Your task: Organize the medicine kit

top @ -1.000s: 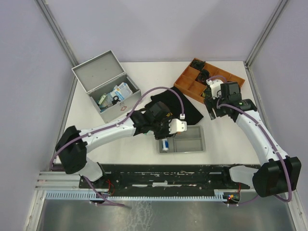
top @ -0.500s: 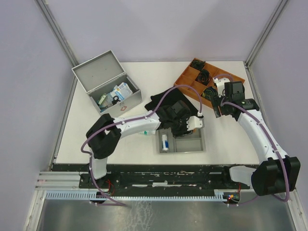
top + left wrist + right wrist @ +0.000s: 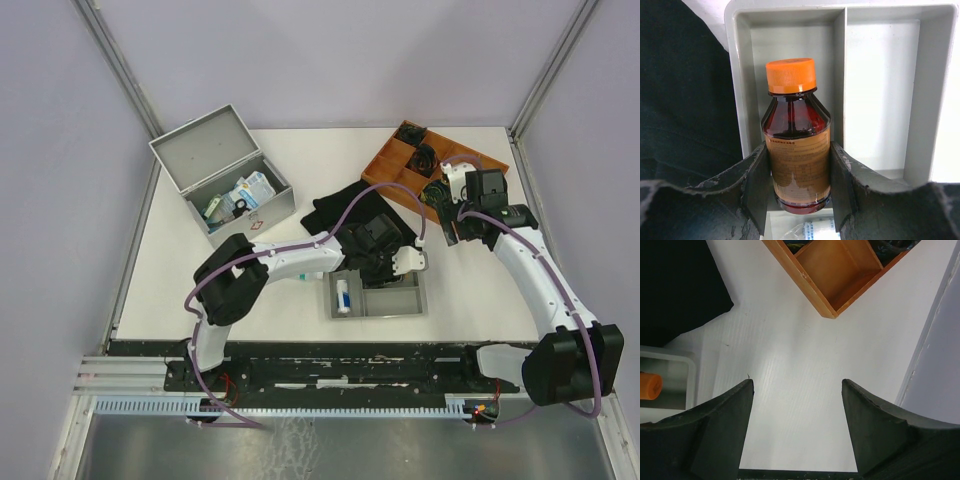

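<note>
The medicine kit (image 3: 232, 200), a silver-grey metal case, stands open at the far left with boxes inside. My left gripper (image 3: 392, 262) (image 3: 798, 186) is shut on an amber bottle (image 3: 797, 150) with an orange cap (image 3: 790, 75). It holds the bottle over a compartment of the shallow grey divided tray (image 3: 408, 304) (image 3: 736, 75). My right gripper (image 3: 443, 222) (image 3: 797, 385) is open and empty above bare table, between the grey tray and the orange tray.
An orange divided tray (image 3: 395, 172) (image 3: 837, 270) with dark items sits at the far right. A black cloth (image 3: 340, 205) (image 3: 685, 100) (image 3: 675, 285) lies behind the grey tray. A white tube (image 3: 343, 297) lies in the tray's left compartment.
My left gripper has moved right over the grey tray with the bottle, and its arm has reached further out. My right gripper shifted slightly to the right.
</note>
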`<state>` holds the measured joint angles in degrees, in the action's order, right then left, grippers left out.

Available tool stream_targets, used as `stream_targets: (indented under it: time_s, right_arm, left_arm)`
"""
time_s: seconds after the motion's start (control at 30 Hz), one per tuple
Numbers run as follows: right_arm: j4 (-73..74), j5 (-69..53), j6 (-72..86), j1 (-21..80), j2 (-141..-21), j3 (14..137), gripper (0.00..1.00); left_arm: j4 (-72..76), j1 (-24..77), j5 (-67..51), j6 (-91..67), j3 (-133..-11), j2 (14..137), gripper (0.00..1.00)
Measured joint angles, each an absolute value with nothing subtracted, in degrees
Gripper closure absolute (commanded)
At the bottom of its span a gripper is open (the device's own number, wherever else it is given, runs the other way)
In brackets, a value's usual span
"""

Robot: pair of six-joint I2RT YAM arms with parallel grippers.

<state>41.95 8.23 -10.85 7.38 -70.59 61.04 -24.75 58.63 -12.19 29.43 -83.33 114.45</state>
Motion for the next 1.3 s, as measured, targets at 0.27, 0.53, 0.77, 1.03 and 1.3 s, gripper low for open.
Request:
stream_targets:
  time_s: [0.27,0.53,0.77,1.03,1.3]
  right_arm:
    - [42.5,7.4,-11.0,7.4,-71.4,61.2,0.21]
    - [42.6,6.6,-11.4,7.4,-71.4,61.4,0.2]
    - [42.6,6.3,-11.6,7.4,-71.4,61.4,0.21]
    - [42.9,5.8,-12.3,7.4,-71.3,61.4,0.18]
    - [42.9,4.7,-12.8,7.4,-69.5,61.4,0.16]
  left_arm:
    - [-24.8,58.6,-12.0,29.4,-83.4,114.5,0.38]
    - [-25.5,58.6,-11.9,29.4,-83.7,113.7,0.32]
    - [-27.2,58.6,-9.6,29.5,-82.7,107.3,0.2]
    - [-25.2,58.5,-1.8,31.9,-71.8,92.9,0.04]
    - [-24.3,54.0,3.2,32.6,-62.1,83.6,0.0]
